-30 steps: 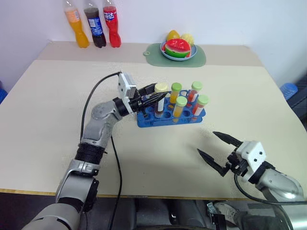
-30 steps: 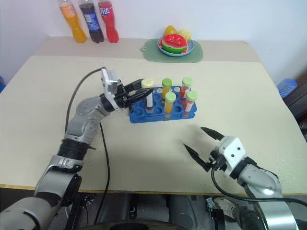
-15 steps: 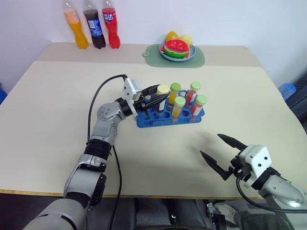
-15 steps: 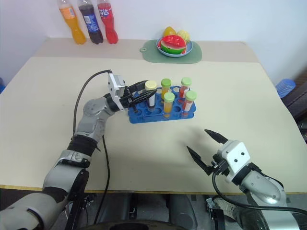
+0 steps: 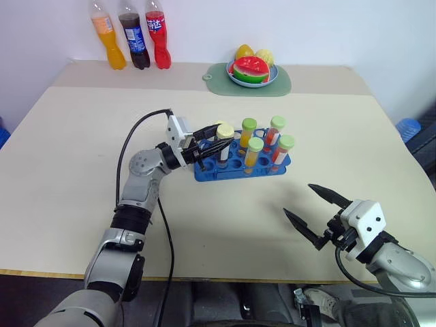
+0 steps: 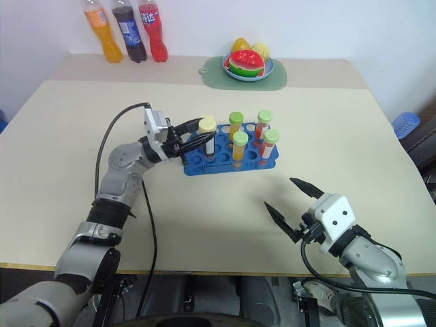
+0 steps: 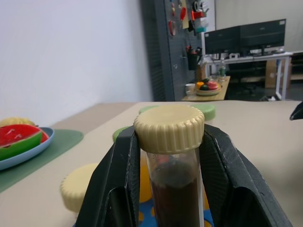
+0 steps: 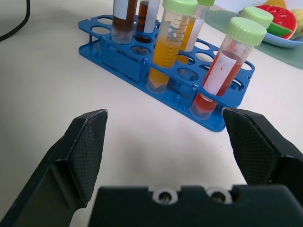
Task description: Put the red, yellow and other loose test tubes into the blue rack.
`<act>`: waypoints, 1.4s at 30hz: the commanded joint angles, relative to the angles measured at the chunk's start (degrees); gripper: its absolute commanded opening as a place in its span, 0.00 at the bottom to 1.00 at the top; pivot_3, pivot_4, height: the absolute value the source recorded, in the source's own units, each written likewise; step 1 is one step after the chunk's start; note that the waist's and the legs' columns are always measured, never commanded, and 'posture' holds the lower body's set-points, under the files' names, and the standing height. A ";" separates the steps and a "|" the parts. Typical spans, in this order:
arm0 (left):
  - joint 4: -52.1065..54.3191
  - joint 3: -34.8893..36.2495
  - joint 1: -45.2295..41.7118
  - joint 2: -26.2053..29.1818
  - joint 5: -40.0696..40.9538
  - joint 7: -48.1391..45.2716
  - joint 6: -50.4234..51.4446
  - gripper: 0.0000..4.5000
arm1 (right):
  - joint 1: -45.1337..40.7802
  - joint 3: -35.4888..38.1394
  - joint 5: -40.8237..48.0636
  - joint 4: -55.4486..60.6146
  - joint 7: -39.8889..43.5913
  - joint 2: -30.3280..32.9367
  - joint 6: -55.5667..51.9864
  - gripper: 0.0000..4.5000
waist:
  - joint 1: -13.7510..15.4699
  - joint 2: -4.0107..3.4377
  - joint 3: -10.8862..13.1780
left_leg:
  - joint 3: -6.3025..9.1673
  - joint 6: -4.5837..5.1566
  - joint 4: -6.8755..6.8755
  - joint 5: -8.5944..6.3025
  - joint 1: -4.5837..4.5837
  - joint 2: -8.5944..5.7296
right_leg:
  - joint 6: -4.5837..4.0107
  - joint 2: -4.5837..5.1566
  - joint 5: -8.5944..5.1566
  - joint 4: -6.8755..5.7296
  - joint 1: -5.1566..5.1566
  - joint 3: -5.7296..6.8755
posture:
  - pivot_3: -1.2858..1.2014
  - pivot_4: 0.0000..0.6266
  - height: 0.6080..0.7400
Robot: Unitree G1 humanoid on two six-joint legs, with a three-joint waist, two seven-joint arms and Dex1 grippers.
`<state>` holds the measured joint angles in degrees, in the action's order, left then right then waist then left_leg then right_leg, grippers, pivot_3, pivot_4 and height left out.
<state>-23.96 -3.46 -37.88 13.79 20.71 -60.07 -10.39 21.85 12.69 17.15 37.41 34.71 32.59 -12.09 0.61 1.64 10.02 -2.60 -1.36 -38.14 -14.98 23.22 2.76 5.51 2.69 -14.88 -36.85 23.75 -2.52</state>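
Left end effector (image 5: pixel 212 138) grips a cream-capped brown tube (image 7: pixel 171 161) over the blue rack (image 5: pixel 240 165) just beneath it; right end effector (image 5: pixel 317 212) gapes wide, empty, above the counter (image 5: pixel 68 150).

Bright, even indoor light, soft shadows, no glare; left wrist view's background is fairly sharp.

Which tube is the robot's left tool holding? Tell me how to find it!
Find the blue rack in the middle of the table. At its left end, the left tool is pinching one tube just under the cap. That tube has dark brown liquid and a cream cap, while most of the others have green caps.
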 commanded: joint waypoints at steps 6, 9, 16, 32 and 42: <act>-1.85 -1.06 0.60 -1.10 -1.63 -1.80 0.47 0.26 | 1.26 1.23 0.69 1.70 -0.02 -0.20 0.23 0.96 | 0.04 0.01 0.01 | 0.01 0.01 0.00 -0.01 0.08 0.00 | 0.01 0.00 0.00 0.03 0.06 0.01 | 0.52 0.24 1.00; -3.62 -0.79 -0.17 -1.34 -1.92 -1.75 0.68 0.37 | 1.51 1.20 0.70 1.90 -0.17 -0.25 0.20 0.96 | 0.03 0.01 0.01 | 0.01 0.01 0.00 -0.01 0.08 0.00 | 0.00 0.00 0.00 0.04 0.06 0.01 | 0.52 0.24 1.00; -0.83 0.59 -0.40 -1.92 -1.65 1.71 1.95 0.99 | 1.65 1.28 0.80 1.88 -0.51 -0.43 0.17 0.96 | -0.03 0.02 0.01 | 0.02 0.02 0.00 -0.01 0.08 0.00 | 0.00 0.00 0.00 0.03 0.06 0.01 | 0.52 0.24 1.00; 21.26 2.46 9.39 4.19 -3.28 14.50 15.13 0.99 | -10.23 1.02 -0.66 -4.11 -6.76 -4.25 0.82 0.96 | -0.13 0.00 0.02 | 0.02 0.01 0.01 -0.01 0.05 0.01 | 0.01 0.00 0.00 0.00 0.06 0.00 | 0.52 0.24 1.00; 24.60 7.90 14.18 7.62 -6.93 28.79 21.19 0.99 | -13.53 0.91 -1.62 -7.45 -8.42 -5.24 1.73 0.96 | -0.12 0.00 0.02 | 0.00 0.01 0.04 -0.01 0.03 0.04 | 0.02 0.00 0.01 -0.04 0.07 0.01 | 0.52 0.24 1.00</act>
<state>-0.94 2.74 -23.02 21.45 15.11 -34.60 10.54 9.08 12.61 15.73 29.65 26.47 27.20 -11.56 0.49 1.64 10.04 -2.60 -1.34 -38.10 -14.99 23.25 2.80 5.53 2.69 -14.87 -36.88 23.82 -2.51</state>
